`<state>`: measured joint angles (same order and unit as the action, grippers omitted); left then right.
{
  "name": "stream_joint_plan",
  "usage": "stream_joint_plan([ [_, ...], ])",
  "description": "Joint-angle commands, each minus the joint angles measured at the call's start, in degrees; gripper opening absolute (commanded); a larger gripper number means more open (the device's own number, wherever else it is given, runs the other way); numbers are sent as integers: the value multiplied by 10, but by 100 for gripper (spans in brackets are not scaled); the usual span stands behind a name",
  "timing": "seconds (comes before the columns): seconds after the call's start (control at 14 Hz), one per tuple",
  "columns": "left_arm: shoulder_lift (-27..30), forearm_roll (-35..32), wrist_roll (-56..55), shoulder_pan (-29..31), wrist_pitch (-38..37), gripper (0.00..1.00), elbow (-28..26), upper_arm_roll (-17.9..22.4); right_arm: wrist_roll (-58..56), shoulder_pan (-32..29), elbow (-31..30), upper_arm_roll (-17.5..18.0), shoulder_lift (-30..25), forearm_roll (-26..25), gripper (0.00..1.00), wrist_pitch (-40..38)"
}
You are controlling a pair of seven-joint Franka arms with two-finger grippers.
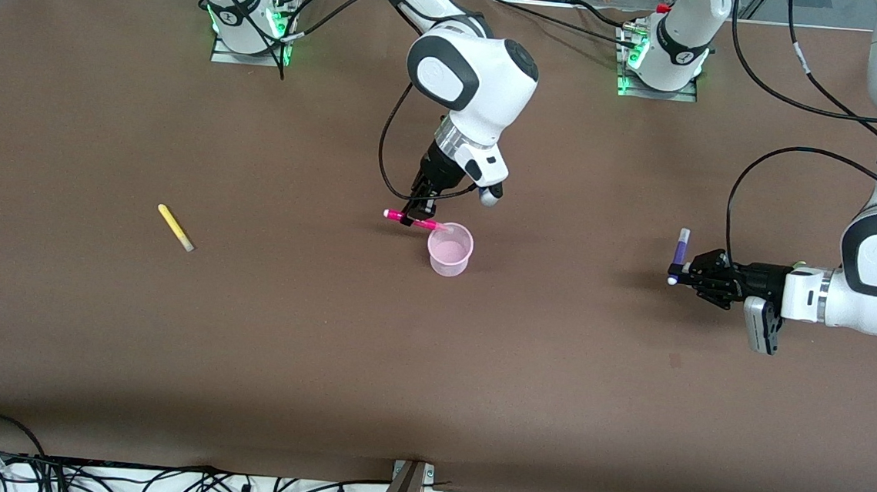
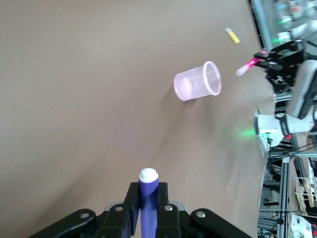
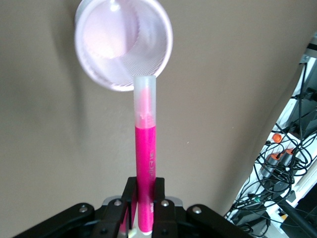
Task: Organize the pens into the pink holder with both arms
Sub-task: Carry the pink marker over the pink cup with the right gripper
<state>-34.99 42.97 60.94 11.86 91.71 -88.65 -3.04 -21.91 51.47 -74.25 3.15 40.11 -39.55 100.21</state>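
- The yellow pen (image 1: 176, 228) is seen lying flat on the brown table (image 1: 245, 356), toward the right arm's end, well apart from the pink holder (image 1: 450, 250).
- Pink holder is set upright near the table's middle.
- Right gripper (image 1: 419, 215) is clamped on the magenta pen (image 1: 414, 220), held roughly level, pale tip at the holder's rim.
- Left gripper (image 1: 685, 276), toward the left arm's end, is clamped on the purple pen (image 1: 681, 247), which is held above the table.
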Motion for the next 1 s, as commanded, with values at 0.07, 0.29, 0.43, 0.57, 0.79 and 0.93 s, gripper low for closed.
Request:
stream_joint_plan([
  [0.07,-24,84,106,7,-47,0,9,-1,-31,19,21,-8,23,-10,0,-33],
  [0.29,-31,119,180,12,-82,0,9,-2,-28,27,52,-9,58,-11,0,-33],
  [0.43,-31,126,250,8,-100,0,10,-6,-26,31,56,-9,66,-24,0,-35],
  [0.57,-30,137,281,13,-111,0,10,-14,-21,37,57,-14,66,-31,0,-36],
  [0.79,-30,184,319,15,-144,0,10,-15,11,40,63,-17,78,-33,0,-27],
  [0.93,-29,203,338,16,-151,0,11,-16,14,43,75,-17,89,-41,0,-27],
])
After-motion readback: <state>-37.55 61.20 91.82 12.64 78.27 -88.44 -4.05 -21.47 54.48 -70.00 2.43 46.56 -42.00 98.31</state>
